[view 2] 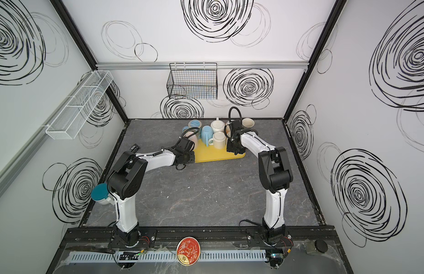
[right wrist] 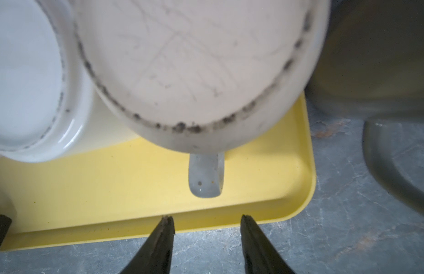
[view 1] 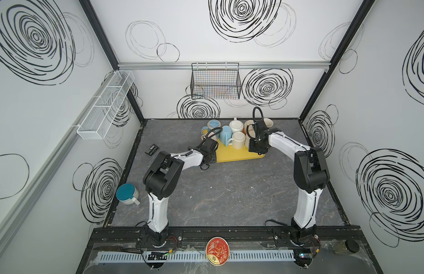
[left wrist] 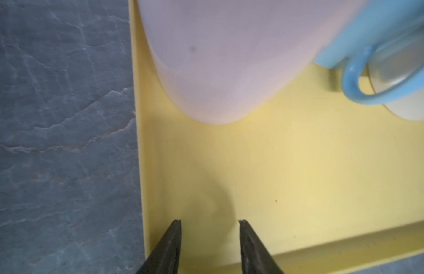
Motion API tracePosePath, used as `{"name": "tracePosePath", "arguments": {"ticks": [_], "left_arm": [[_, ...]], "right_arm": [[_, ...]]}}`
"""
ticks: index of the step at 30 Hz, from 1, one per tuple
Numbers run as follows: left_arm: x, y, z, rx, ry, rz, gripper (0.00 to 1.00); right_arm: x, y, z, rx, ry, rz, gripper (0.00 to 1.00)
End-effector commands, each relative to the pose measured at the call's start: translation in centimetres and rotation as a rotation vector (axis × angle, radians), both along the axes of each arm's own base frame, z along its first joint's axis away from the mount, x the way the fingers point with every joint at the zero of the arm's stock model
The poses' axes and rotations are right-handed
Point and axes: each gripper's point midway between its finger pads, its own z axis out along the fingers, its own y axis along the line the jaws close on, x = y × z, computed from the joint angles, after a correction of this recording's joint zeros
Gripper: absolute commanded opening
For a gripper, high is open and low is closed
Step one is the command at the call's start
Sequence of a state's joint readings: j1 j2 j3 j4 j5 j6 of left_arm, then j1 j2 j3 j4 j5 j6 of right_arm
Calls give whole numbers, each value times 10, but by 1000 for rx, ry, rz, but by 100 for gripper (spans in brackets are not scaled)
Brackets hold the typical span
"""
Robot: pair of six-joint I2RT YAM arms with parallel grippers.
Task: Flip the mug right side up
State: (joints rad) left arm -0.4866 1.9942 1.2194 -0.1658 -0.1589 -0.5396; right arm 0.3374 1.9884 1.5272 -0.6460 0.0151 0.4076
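- The left gripper (left wrist: 209,221) hung over the yellow tray (left wrist: 277,178) near one edge, its fingers spread with nothing between them.
- A pink mug (left wrist: 230,59) stood on the tray just ahead of it, with a light blue mug (left wrist: 363,30) close beside.
- The right gripper (right wrist: 207,217) hovered at the tray's rim, fingers parted and empty.
- The upside-down cream mug (right wrist: 194,71) sat on the tray, base up, its handle (right wrist: 206,175) pointing toward that gripper.
- A white mug (right wrist: 28,83), also base up, stood just beside it.
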Motion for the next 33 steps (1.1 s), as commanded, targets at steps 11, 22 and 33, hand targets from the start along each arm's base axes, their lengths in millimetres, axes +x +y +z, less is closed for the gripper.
{"name": "tracePosePath", "arguments": {"ticks": [11, 22, 33], "left_arm": [[-73, 103, -68, 179, 310, 225, 44], [-82, 113, -68, 168, 340, 236, 44], [-97, 128, -65, 99, 361, 303, 44]], "right_arm": [[-9, 19, -18, 10, 35, 31, 45], [9, 38, -18, 0, 15, 56, 41], [-12, 96, -28, -4, 26, 181, 10]]}}
